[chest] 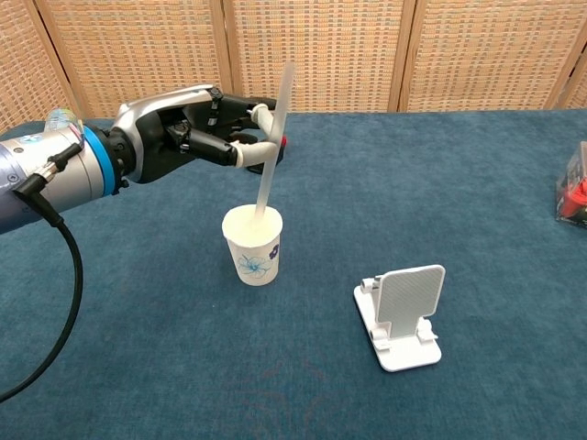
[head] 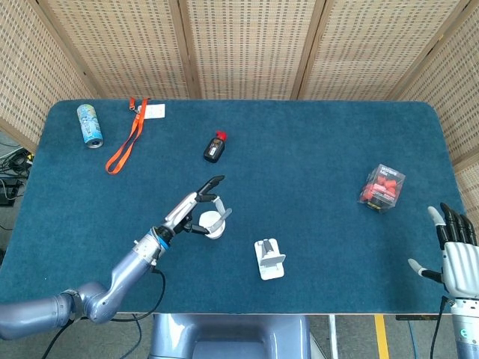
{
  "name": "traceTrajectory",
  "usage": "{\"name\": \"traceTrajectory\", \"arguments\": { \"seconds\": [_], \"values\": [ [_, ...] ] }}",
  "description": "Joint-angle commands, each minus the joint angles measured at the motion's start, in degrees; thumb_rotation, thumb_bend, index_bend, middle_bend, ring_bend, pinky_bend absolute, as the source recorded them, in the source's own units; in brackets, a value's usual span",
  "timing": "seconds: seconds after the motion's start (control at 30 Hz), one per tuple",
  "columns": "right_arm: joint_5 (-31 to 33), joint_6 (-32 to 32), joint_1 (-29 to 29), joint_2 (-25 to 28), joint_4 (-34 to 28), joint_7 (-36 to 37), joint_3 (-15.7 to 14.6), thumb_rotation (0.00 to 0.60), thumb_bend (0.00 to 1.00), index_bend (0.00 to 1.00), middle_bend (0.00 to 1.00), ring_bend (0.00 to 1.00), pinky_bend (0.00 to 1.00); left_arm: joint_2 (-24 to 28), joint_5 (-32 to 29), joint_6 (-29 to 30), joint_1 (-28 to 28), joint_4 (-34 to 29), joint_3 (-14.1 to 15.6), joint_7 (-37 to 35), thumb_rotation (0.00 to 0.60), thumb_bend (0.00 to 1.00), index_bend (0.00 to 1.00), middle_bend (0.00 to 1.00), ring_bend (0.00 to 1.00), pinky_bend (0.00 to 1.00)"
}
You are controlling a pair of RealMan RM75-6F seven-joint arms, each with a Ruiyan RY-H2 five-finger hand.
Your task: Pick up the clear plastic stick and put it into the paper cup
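We had the left hand [chest: 197, 137] grasping the clear plastic stick [chest: 274, 137], near-upright, lower tip already inside the white paper cup [chest: 252, 245] directly below.

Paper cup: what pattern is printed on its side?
A blue floral motif on the white paper cup, clearest in chest view.

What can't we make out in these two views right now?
- Stick tip: chest view, the cup wall hides how deep it sits; head view, the left robot hand covers most of it.
- Left grip: how firmly it holds the stick is unclear in both views.
- Red box: chest view, cut off by the right edge.
- Right robot hand: head view only, at the frame corner; absent from chest view.
- Can label: head view, too small to read.
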Motion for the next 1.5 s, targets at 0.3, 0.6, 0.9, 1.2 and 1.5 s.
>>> {"name": "traceTrajectory", "arguments": {
  "seconds": [0.3,0.6,0.9,1.2,1.5],
  "values": [
    [0.0,0.2,-0.1,-0.1,-0.1,-0.3,0.0,0.600,0.04,0.01,0.00,0.00,0.00,0.6,1.5,-1.0,-0.3,2.2,2.4,1.2,0.600,0.24,0.02,0.00,0.00,0.00],
    [0.2,-0.3,0.0,0.1,-0.2,-0.2,0.0,0.600,0.04,0.03,0.00,0.00,0.00,1.6,2.4,0.0,0.0,1.9,2.4,-0.4,0.600,0.23,0.00,0.00,0.00,0.00],
    [0.1,-0.2,0.0,0.1,-0.2,-0.2,0.0,0.600,0.04,0.03,0.00,0.00,0.00,4.5,3.8,8.1,4.0,0.6,3.5,5.4,0.600,0.23,0.00,0.00,0.00,0.00],
    [0.3,-0.2,0.0,-0.2,-0.3,-2.1,-0.1,0.600,0.04,0.03,0.00,0.00,0.00,12.8,3.8,24.5,14.9,1.5,8.8,33.9,0.600,0.23,0.00,0.00,0.00,0.00],
    [0.0,0.3,-0.1,-0.6,-1.0,-6.0,-0.4,0.600,0.04,0.02,0.00,0.00,0.00,17.2,0.5,31.1,23.1,-0.8,13.0,45.3,0.600,0.23,0.00,0.00,0.00,0.00]
  ]
}}
